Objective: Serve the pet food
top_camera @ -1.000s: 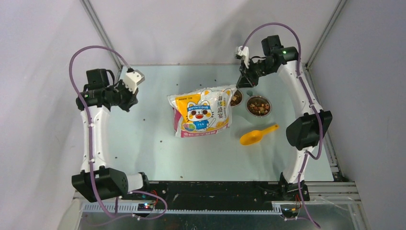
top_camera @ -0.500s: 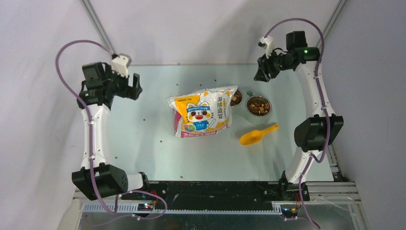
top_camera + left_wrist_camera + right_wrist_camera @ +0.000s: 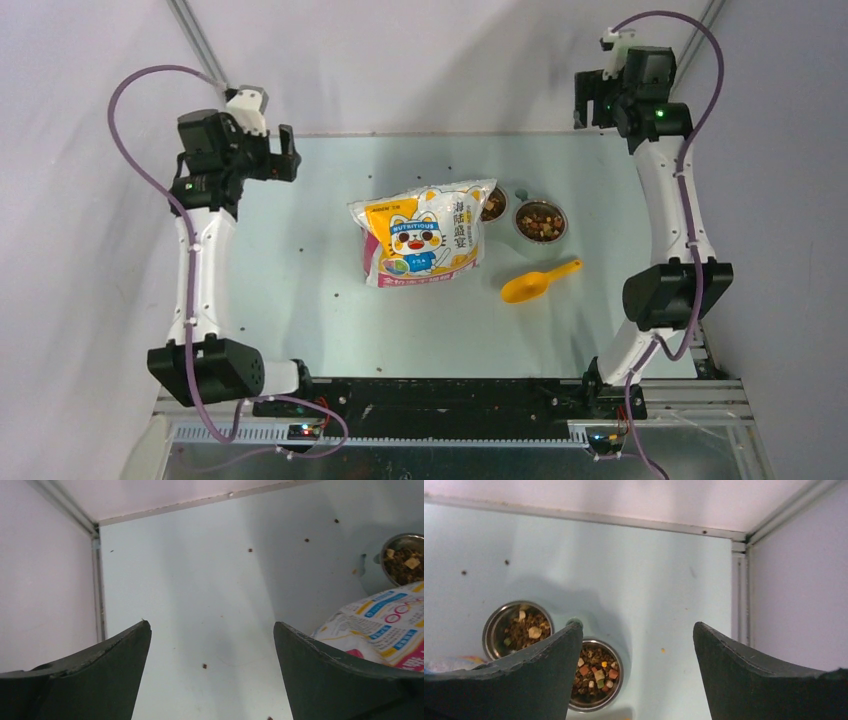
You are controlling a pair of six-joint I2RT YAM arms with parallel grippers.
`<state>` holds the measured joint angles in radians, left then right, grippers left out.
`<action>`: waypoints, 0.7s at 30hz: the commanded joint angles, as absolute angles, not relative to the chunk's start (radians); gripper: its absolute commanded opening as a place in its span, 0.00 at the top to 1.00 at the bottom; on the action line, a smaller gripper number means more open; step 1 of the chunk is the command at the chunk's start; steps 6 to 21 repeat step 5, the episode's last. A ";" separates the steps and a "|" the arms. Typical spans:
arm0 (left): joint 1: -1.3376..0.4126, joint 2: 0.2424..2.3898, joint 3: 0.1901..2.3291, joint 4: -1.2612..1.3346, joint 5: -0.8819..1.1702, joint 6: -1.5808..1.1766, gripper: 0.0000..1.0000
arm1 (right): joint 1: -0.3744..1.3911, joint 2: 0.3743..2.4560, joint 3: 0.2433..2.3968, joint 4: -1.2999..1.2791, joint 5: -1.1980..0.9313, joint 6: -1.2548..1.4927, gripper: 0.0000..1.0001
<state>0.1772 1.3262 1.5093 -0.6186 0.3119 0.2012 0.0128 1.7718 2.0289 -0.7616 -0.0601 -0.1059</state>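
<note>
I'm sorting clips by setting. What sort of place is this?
Probably a robotics lab test cell, not a home: a pale table enclosed by plain panels on metal framing, two robot arms bolted at its near edge, and staged props: a pet food bag, steel bowls, a yellow scoop.

Dark-brown pet food [image 3: 541,222] with tan bits lies in two steel bowls [image 3: 521,228] just right of the bag [image 3: 425,235], stray pellets [image 3: 204,666] around.

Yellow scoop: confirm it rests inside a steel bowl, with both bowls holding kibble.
Not right. The top external view shows the yellow scoop lying on the table, near the steel bowls but apart from them. Both bowls do hold kibble.
</note>
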 commanded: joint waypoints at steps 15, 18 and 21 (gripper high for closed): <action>0.082 1.339 1.572 -0.601 0.279 0.216 0.00 | -0.026 1.676 2.003 -0.663 0.082 -0.022 0.17; 0.082 1.339 1.572 -0.601 0.279 0.216 0.00 | -0.026 1.676 2.003 -0.663 0.082 -0.022 0.17; 0.082 1.339 1.572 -0.601 0.279 0.216 0.00 | -0.026 1.676 2.003 -0.663 0.082 -0.022 0.17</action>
